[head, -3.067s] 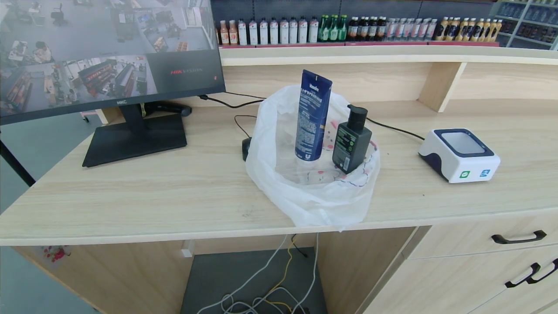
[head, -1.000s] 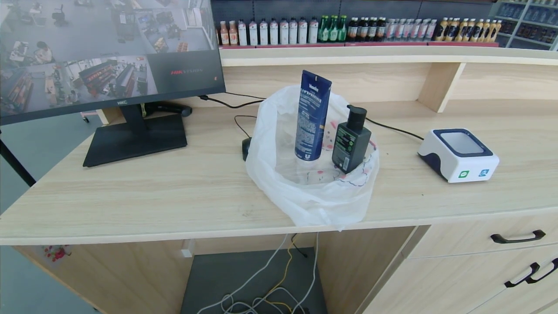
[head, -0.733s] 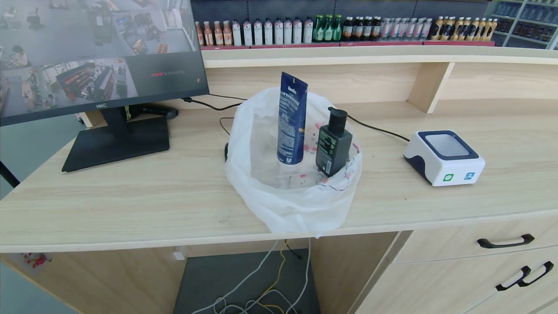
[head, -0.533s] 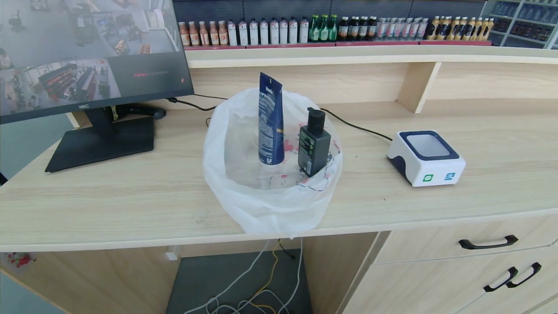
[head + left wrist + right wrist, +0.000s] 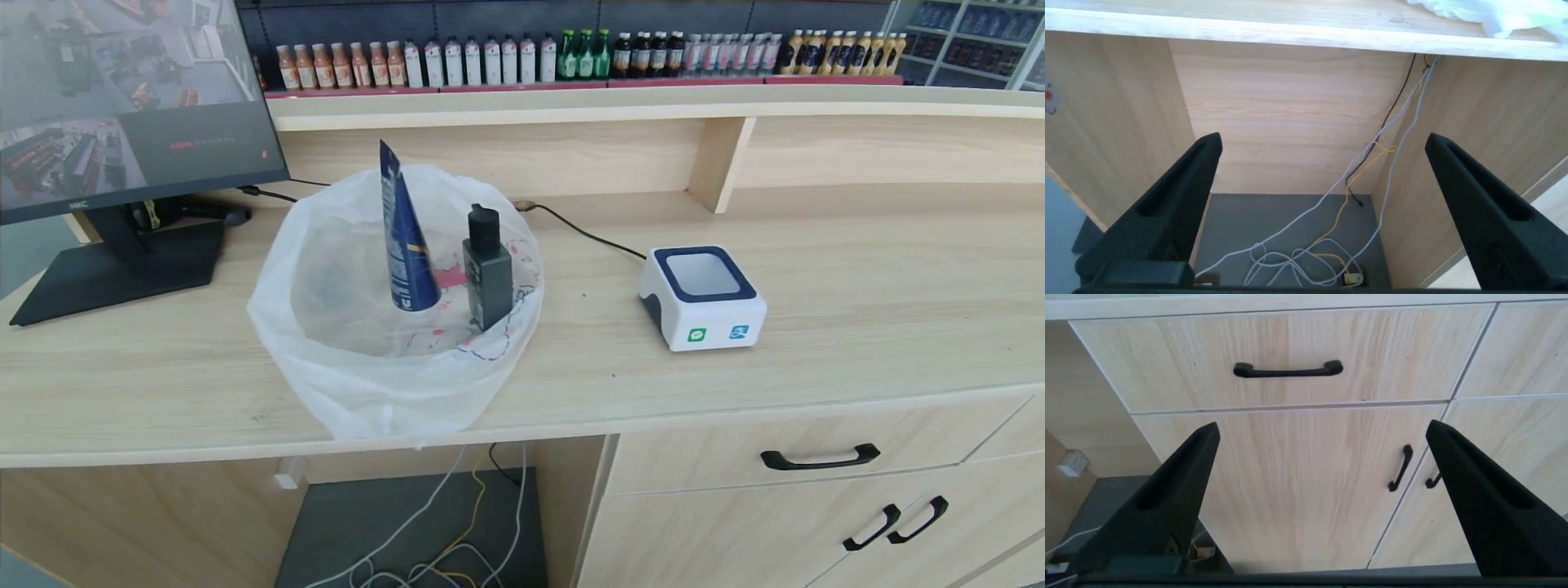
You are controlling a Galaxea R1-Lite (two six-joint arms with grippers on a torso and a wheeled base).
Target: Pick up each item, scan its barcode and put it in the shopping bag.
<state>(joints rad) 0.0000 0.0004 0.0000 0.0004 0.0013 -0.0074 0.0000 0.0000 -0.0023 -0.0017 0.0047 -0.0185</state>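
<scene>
A white plastic shopping bag (image 5: pixel 384 384) stands wide open on the wooden counter (image 5: pixel 857 286). Inside it a blue tube (image 5: pixel 402 245) stands upright on its cap, with a dark pump bottle (image 5: pixel 488 273) upright beside it. The white barcode scanner (image 5: pixel 702 298) sits on the counter to the right of the bag. My left gripper (image 5: pixel 1323 204) is open and holds nothing. It is below the counter top, facing the knee space, with the bag's overhanging edge (image 5: pixel 1486 12) above it. My right gripper (image 5: pixel 1319 498) is open with nothing in it, facing the drawer fronts.
A monitor (image 5: pixel 122 98) on a black stand occupies the counter's left end. A raised shelf (image 5: pixel 653 102) runs along the back. Loose cables (image 5: pixel 1315 253) hang in the knee space. Drawers with black handles (image 5: pixel 1288 370) lie under the counter's right half.
The whole head view has shifted, so the bag, scanner and monitor sit further left in the picture. This is camera movement. The items in the bag stand as before.
</scene>
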